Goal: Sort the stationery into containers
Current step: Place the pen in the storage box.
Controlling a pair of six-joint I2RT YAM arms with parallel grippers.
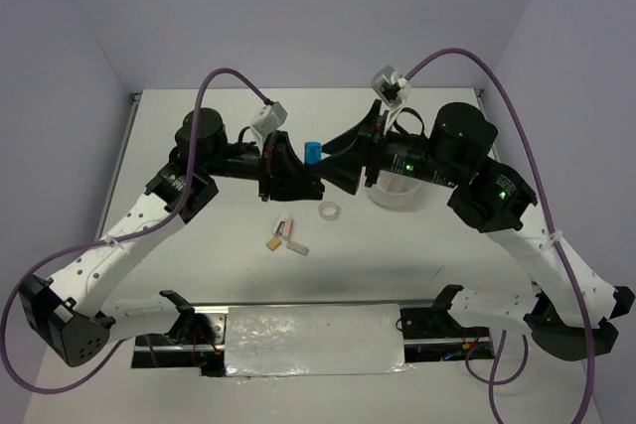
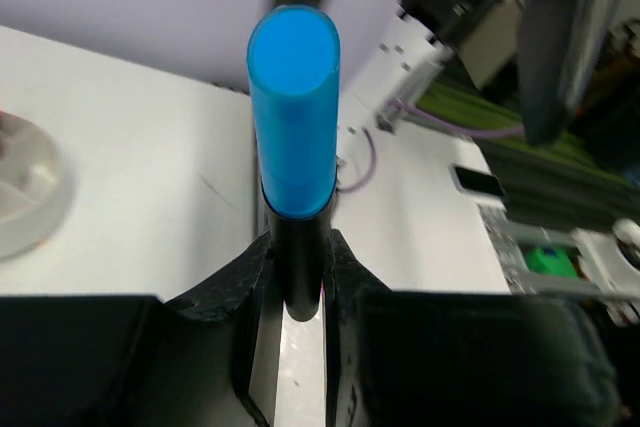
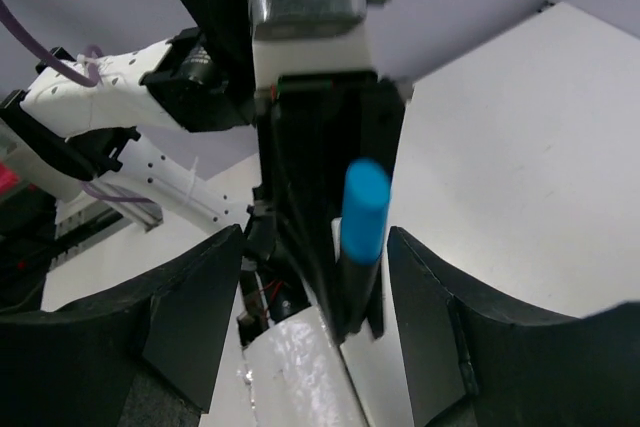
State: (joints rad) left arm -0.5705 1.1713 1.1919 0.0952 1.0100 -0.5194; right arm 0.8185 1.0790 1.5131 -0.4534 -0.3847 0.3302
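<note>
My left gripper (image 1: 301, 176) is shut on a black marker with a blue cap (image 1: 313, 152) and holds it upright above the table. In the left wrist view the marker (image 2: 293, 117) stands clamped between the fingers of the left gripper (image 2: 297, 267). My right gripper (image 1: 339, 168) is open and faces the left one close by. In the right wrist view the marker (image 3: 362, 212) shows between the spread fingers of the right gripper (image 3: 315, 252), touching neither. The round white tub (image 1: 399, 194) sits half hidden under the right arm, and also shows in the left wrist view (image 2: 20, 197).
A clear tape ring (image 1: 330, 212) lies on the table below the grippers. A pink eraser (image 1: 287, 229), a tan piece (image 1: 272, 242) and a pale piece (image 1: 299, 248) lie together nearer the front. A foil-covered strip (image 1: 314, 340) runs between the arm bases.
</note>
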